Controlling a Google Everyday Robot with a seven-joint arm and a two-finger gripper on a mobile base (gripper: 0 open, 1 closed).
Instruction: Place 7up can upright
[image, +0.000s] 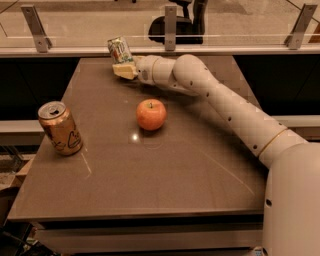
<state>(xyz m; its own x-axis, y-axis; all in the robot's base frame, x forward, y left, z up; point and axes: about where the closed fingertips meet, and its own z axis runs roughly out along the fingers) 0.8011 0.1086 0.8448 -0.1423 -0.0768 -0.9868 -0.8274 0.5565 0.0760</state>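
Observation:
The 7up can (119, 50), silver-white with green and red markings, is held tilted a little to the left, above the far left part of the brown table (150, 170). My gripper (124, 68) reaches in from the right on its white arm and is shut on the can's lower half. The can's top end points up and away. Its bottom end is hidden by the fingers.
A red-orange apple (151, 114) sits near the table's middle. A larger bronze-orange can (60, 128) stands upright at the left edge. A glass railing with metal posts (170, 22) runs behind the table. My white arm (230, 107) crosses the right side.

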